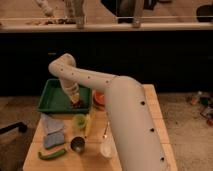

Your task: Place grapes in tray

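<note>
The green tray (54,98) sits at the table's far left. My gripper (75,101) hangs from the white arm, pointing down over the tray's near right corner. A small dark red bunch, the grapes (76,104), shows right at its tip, and the gripper is shut on it. The grapes are just above or at the tray's floor; I cannot tell whether they touch.
An orange bowl (99,98) stands right of the tray. In front lie a green cup (79,120), a yellow item (89,125), a blue cloth (52,134), a metal cup (77,145), a long green vegetable (52,154) and a white cup (106,149).
</note>
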Robot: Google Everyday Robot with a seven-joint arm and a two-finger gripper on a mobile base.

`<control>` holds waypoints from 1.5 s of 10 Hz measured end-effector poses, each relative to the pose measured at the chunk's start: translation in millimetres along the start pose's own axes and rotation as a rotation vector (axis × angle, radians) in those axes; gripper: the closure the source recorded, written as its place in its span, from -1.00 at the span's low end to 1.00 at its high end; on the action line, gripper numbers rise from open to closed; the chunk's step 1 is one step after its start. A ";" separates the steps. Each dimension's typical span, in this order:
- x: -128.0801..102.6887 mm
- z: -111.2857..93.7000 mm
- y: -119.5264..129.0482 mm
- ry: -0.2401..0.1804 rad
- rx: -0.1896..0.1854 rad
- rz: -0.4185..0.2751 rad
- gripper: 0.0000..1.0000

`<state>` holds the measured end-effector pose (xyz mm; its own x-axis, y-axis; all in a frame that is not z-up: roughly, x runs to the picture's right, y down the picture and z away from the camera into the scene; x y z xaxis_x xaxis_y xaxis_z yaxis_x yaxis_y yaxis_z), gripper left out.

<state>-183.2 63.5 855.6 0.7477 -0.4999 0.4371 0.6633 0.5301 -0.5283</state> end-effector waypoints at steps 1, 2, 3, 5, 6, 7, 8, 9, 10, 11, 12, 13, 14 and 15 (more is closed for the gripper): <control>0.0 0.1 0.1 0.000 -0.001 0.000 0.96; -0.1 0.1 0.1 0.000 -0.001 0.000 0.96; -0.1 0.2 0.2 0.000 -0.001 0.000 0.96; -0.1 0.3 0.3 0.000 -0.001 0.000 0.96; -0.2 0.3 0.4 0.000 -0.001 -0.001 0.96; -0.2 0.3 0.4 0.000 -0.001 -0.001 0.96; -0.2 0.3 0.4 0.000 -0.001 -0.001 0.96; -0.2 0.3 0.4 0.000 -0.001 -0.001 0.96; -0.2 0.3 0.4 0.000 -0.001 -0.001 0.96; -0.2 0.3 0.4 0.000 -0.001 -0.001 0.96; -0.2 0.2 0.4 0.001 -0.001 -0.001 0.96; -0.2 0.1 0.3 0.001 -0.001 -0.001 0.97; -0.2 0.1 0.3 0.001 -0.001 -0.001 1.00; -0.2 0.1 0.3 0.001 -0.001 -0.001 0.94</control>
<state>-183.1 63.8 855.4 0.7471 -0.5007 0.4371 0.6638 0.5290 -0.5287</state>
